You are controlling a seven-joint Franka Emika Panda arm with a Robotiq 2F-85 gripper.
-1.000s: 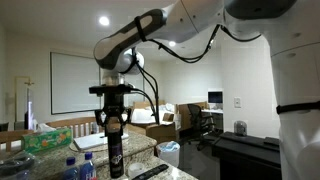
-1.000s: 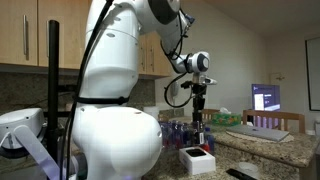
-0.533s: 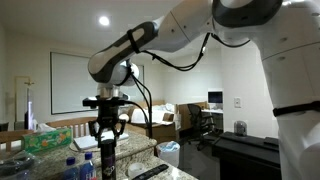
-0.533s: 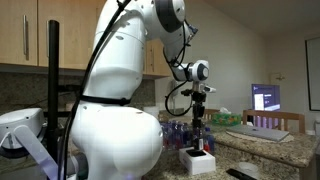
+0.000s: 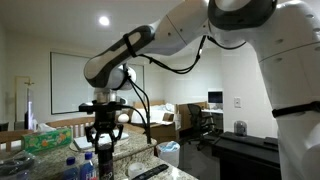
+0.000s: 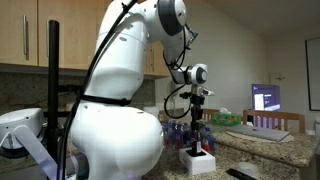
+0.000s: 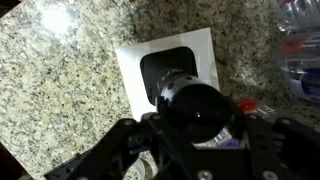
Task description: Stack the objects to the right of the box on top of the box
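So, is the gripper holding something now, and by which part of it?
Yes: the gripper holds the dark cylinder upright by its upper part, over the white box.

Wrist view: cylinder [image 7: 195,105] over box [image 7: 170,58], box on counter [image 7: 60,90], water bottles [image 7: 300,50] right of box. Exterior view: bar [image 6: 243,175] on counter, apart from box.

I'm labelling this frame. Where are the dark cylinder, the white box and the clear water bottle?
Dark upright cylinder [image 7: 197,108]: wrist view, its round top.
White square box [image 7: 130,65]: wrist view, left white border.
Clear plastic water bottle [image 7: 300,45]: wrist view, its side.
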